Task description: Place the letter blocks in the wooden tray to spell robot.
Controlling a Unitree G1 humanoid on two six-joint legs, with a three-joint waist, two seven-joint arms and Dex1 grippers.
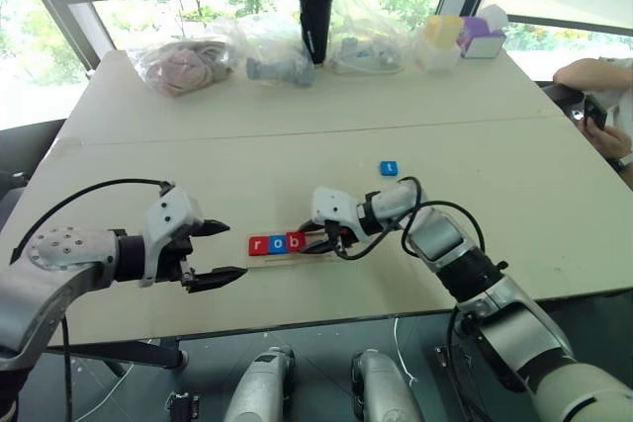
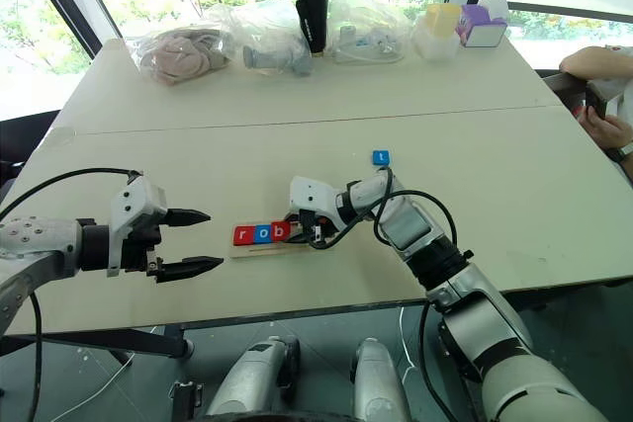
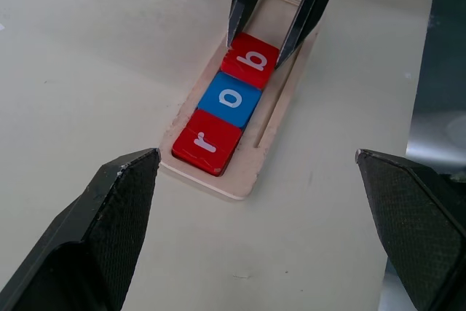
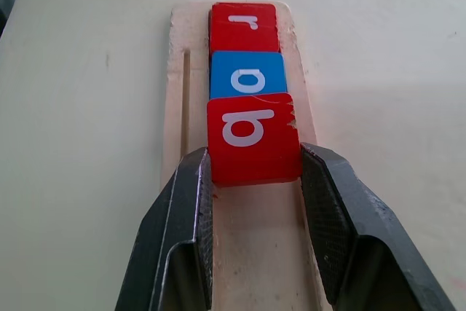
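Red square b tile [image 4: 254, 138] pinched by right gripper [image 4: 255, 180] in pale wooden tray [image 4: 177, 100], left gripper [image 1: 220, 252] wide apart

Three letter blocks, red r [image 3: 206, 141], blue o [image 3: 231, 98], red b [image 3: 252, 59], in wooden tray [image 3: 271, 130] on counter [image 3: 95, 56]; right gripper [image 3: 263, 40] jaws clamping b at twelve o'clock; left gripper [image 3: 258, 180] jaws wide apart.

- The left claw [image 1: 224, 252] sits at the lower left of the head view, its two black fingers spread wide and holding nothing, pointing toward the frame's centre.
- The right arm reaches in from the lower right, forearm angled up-left, wrist bent.
- The right claw [image 4: 255, 172] points left at mid-frame, its fingers closed against both sides of the red b block [image 4: 253, 138].
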